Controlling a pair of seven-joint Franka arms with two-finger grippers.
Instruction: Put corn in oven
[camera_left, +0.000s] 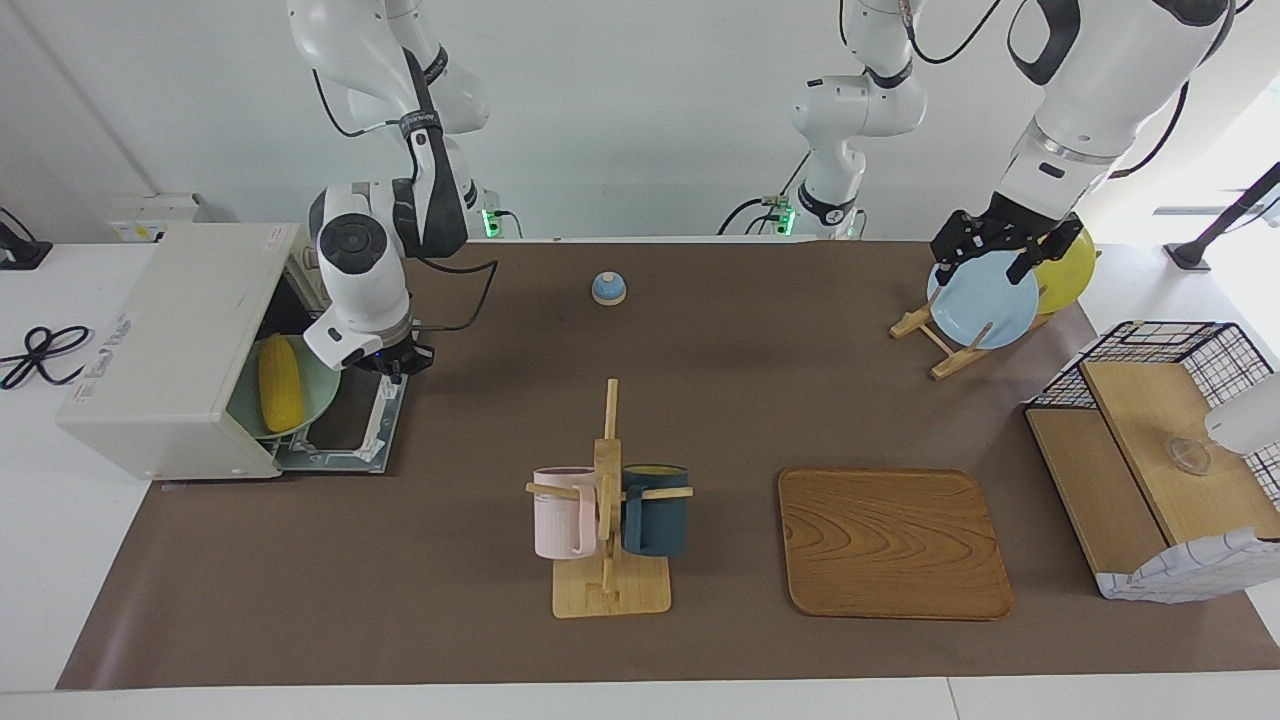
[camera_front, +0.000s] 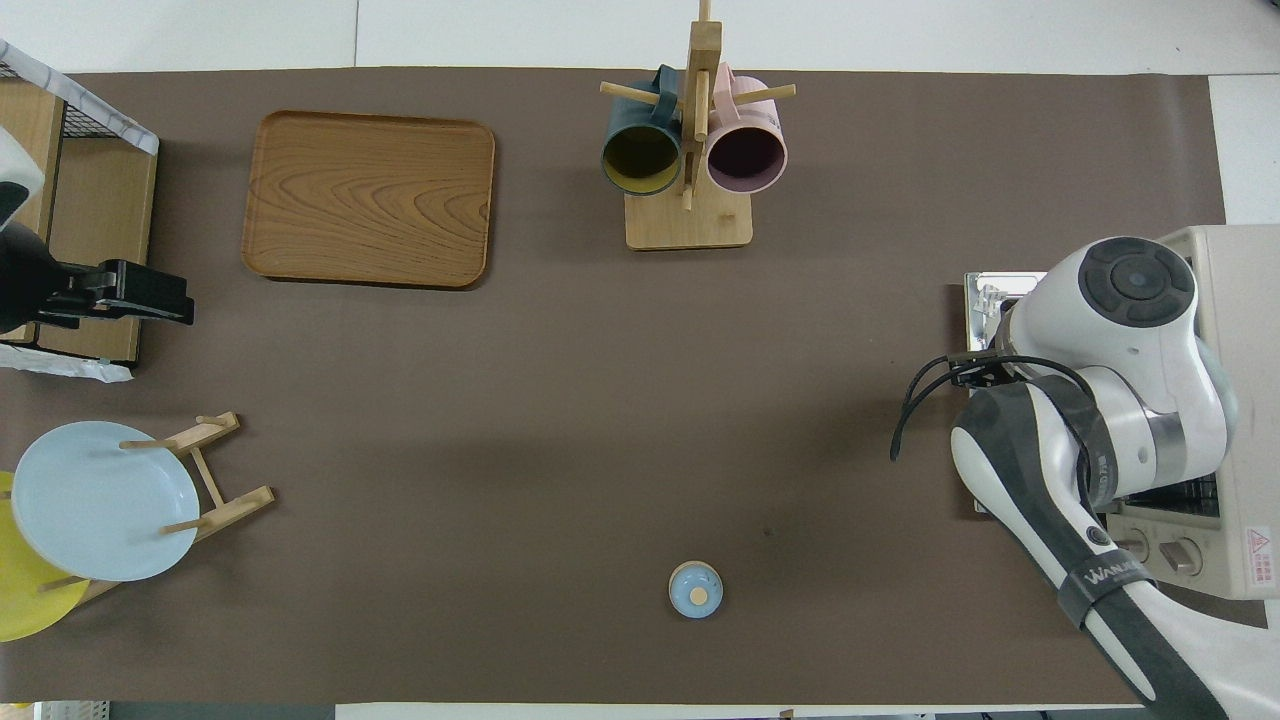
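Yellow corn (camera_left: 280, 396) lies in the oven (camera_left: 170, 345); right fingers (camera_left: 392, 365) pressed together, empty; left fingers (camera_left: 985, 247) spread.

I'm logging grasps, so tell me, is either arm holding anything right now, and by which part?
Nothing is held. The right tool is shut and empty over the open oven door; the corn lies inside on a plate. The left tool waits open by the wooden shelf.

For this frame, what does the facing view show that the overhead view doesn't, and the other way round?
Only the facing view shows the corn lying on a green plate in the oven's mouth, and the right gripper shut, holding nothing, over the lowered oven door. Only the overhead view shows the oven's knobs; the right arm hides the corn there. Both show the left gripper open, waiting, and the mug stand.
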